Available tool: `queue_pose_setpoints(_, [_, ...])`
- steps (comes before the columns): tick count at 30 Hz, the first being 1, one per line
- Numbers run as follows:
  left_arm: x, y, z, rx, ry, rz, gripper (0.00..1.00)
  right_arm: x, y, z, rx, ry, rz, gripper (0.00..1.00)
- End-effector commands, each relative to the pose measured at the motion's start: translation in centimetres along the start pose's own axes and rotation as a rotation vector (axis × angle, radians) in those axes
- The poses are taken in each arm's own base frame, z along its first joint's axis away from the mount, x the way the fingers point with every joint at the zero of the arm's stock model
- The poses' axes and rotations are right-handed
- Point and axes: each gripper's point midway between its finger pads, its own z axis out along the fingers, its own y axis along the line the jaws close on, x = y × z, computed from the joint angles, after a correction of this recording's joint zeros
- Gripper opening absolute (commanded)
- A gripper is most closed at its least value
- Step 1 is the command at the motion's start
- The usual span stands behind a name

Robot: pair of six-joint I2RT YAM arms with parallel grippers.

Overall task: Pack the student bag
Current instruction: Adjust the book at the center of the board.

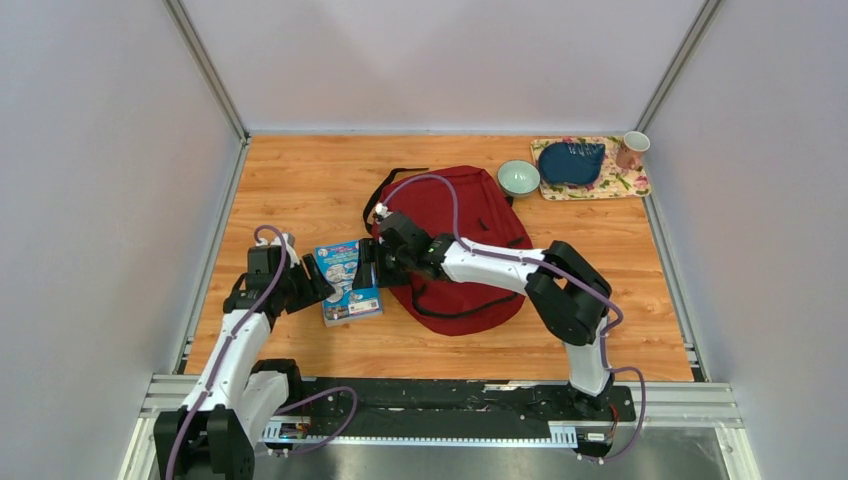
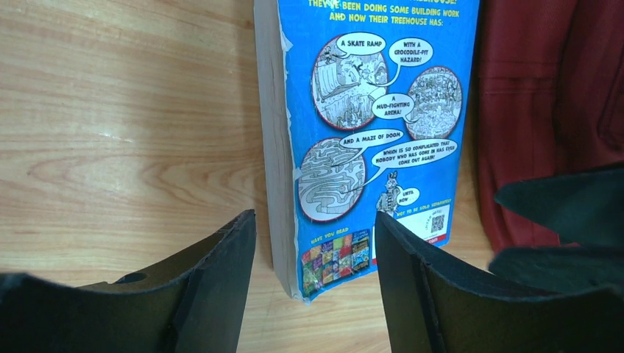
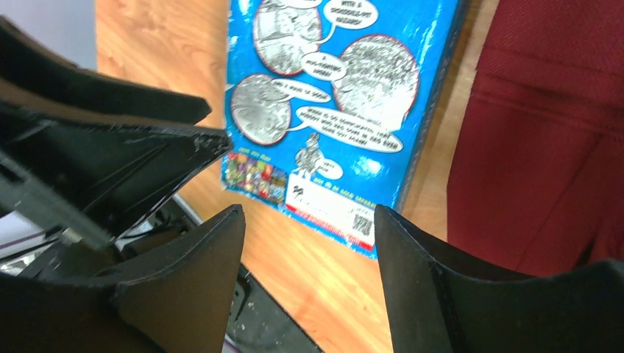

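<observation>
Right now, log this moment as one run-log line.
book: flat beside student bag | left gripper: open at book | right gripper: open at book

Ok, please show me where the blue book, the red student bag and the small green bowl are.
blue book (image 1: 348, 282): top view, middle of its cover.
student bag (image 1: 490, 215): top view, upper red fabric.
green bowl (image 1: 518, 178): top view, its inside.

Cannot see the book's (image 2: 375, 110) top, cropped in both wrist views. Cannot see the student bag's (image 1: 490, 218) middle, covered by the right arm (image 1: 492, 262). Cannot read the tray's (image 1: 627, 186) tiny pattern.
</observation>
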Motion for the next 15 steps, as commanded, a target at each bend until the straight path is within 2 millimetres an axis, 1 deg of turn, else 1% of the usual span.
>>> queue_pose_setpoints(1, [-0.8, -0.1, 0.7, 0.012, -0.042, 0.006, 0.68, -1.1, -0.8, 1.8, 0.056, -0.032, 0.013, 0.68])
queue_pose_setpoints(2, [-0.7, 0.1, 0.9, 0.004, -0.042, 0.002, 0.68, -1.1, -1.4, 2.3, 0.077, -0.03, 0.023, 0.68])
queue_pose_setpoints(7, [0.2, 0.6, 1.5, 0.0, -0.031, -0.01, 0.68, -1.2, -3.0, 3.5, 0.133, -0.045, 0.035, 0.69])
queue_pose_setpoints(8, [0.6, 0.7, 1.8, 0.003, -0.027, -0.011, 0.68, -0.8, -3.5, 3.9, 0.146, -0.031, 0.041, 0.69])
queue_pose_setpoints(9, [0.8, 0.8, 1.9, 0.004, -0.024, -0.017, 0.68, -0.9, -3.3, 4.1, 0.144, -0.031, 0.044, 0.69])
queue_pose_setpoints(11, [1.3, 0.9, 2.3, 0.014, -0.015, -0.026, 0.68, -0.3, -3.7, 4.8, 0.14, 0.002, 0.057, 0.69])
queue_pose_setpoints(15, [2.0, 0.6, 2.7, 0.035, 0.014, -0.051, 0.68, 0.5, -3.0, 5.5, 0.088, 0.04, 0.069, 0.69])
